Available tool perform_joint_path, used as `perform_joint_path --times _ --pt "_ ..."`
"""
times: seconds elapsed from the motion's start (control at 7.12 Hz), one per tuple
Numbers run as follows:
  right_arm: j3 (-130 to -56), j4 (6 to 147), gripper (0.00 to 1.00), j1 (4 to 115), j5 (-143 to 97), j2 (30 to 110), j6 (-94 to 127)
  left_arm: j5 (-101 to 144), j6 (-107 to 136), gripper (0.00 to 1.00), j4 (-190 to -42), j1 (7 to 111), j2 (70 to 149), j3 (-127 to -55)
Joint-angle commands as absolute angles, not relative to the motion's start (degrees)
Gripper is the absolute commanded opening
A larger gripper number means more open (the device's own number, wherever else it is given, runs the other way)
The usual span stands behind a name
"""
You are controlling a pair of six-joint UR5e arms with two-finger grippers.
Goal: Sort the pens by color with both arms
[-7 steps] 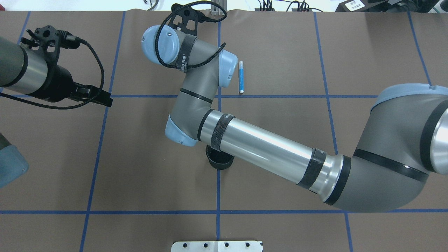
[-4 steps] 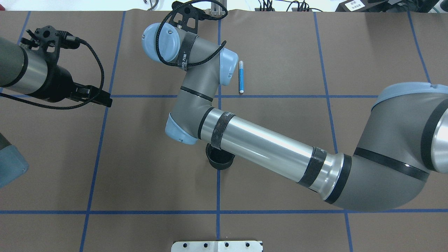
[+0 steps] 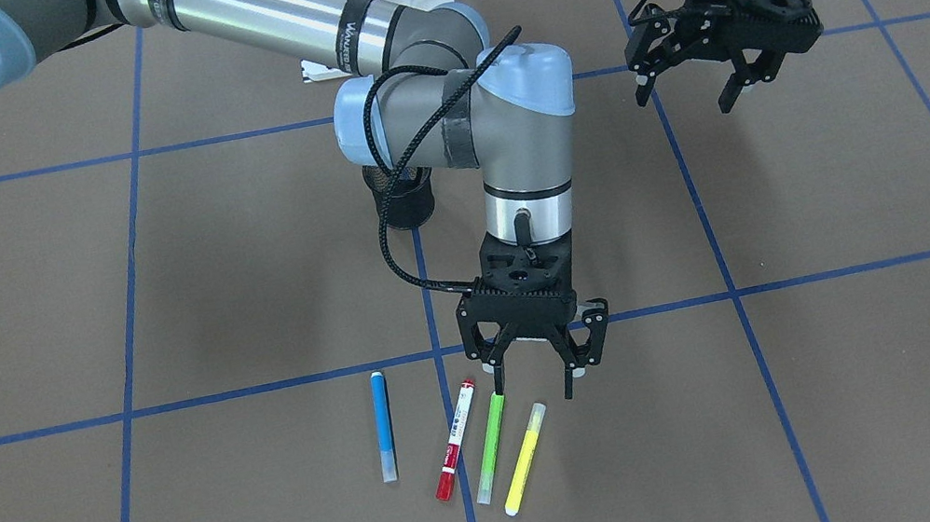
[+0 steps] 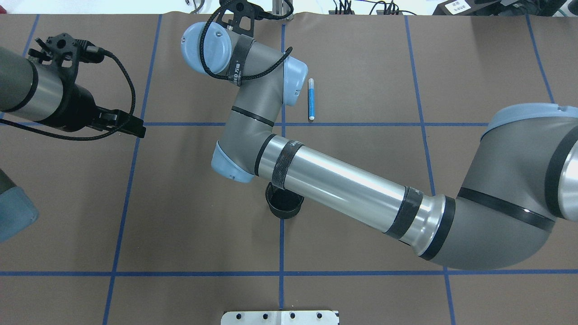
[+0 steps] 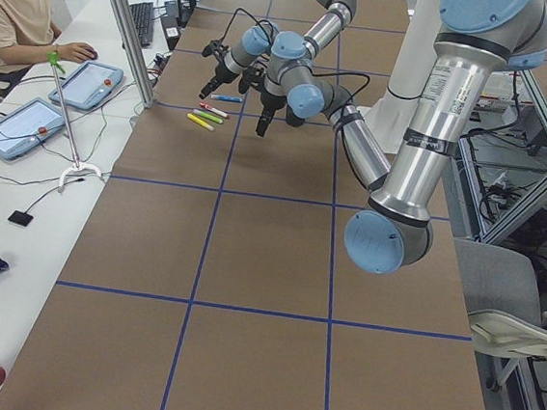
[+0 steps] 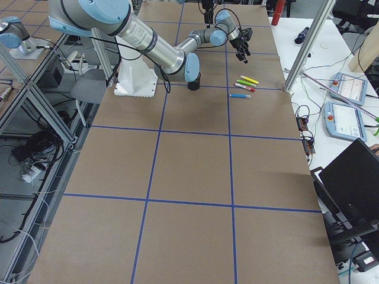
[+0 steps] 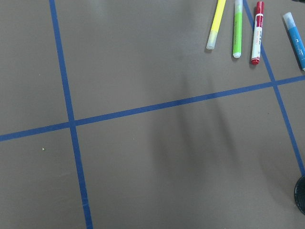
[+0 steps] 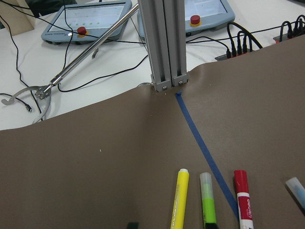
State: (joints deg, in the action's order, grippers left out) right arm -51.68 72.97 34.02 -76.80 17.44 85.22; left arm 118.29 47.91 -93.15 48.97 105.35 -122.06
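Note:
Four pens lie side by side on the brown mat: a blue pen (image 3: 382, 426), a white pen with a red cap (image 3: 455, 440), a lime green pen (image 3: 492, 447) and a yellow pen (image 3: 525, 459). My right gripper (image 3: 537, 381) hangs open well above the near ends of the green and yellow pens, holding nothing. The right wrist view shows the yellow pen (image 8: 178, 202), green pen (image 8: 208, 200) and red-capped pen (image 8: 243, 200) well below. From overhead only the blue pen (image 4: 310, 99) shows; the arm covers the others. My left gripper (image 3: 688, 96) hovers open and empty, far off to the side.
A black mesh cup (image 3: 408, 200) stands mid-table, partly under the right forearm (image 4: 338, 185). The white base plate (image 4: 280, 317) sits at the near edge. An aluminium post (image 8: 164, 43) and tablets stand beyond the mat's far edge, where a person (image 5: 16, 6) sits.
The right arm's wrist has risen slightly. The left arm and the blue pen have stayed put.

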Motion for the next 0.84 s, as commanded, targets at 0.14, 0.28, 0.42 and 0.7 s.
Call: perform_joint_path --times 0.14,0.28,0.42,0.7 --pt "-65.77 77.14 0.99 38.74 -86.81 27.81 73.62 118.12 47.29 0.99 -92.46 50.7 105.03 -121.56" --pt "-69.4 81.52 0.99 41.72 -93.36 30.21 68.08 118.21 47.02 0.99 -90.72 51.93 104.59 -121.64" --pt "-75.87 84.52 0.99 44.27 -96.82 35.37 61.76 118.47 41.97 0.99 -88.18 54.12 104.59 -121.64" --pt "-85.74 87.62 0.99 49.54 -103.5 45.74 49.54 119.79 24.52 0.99 -76.7 62.62 105.11 -120.94"
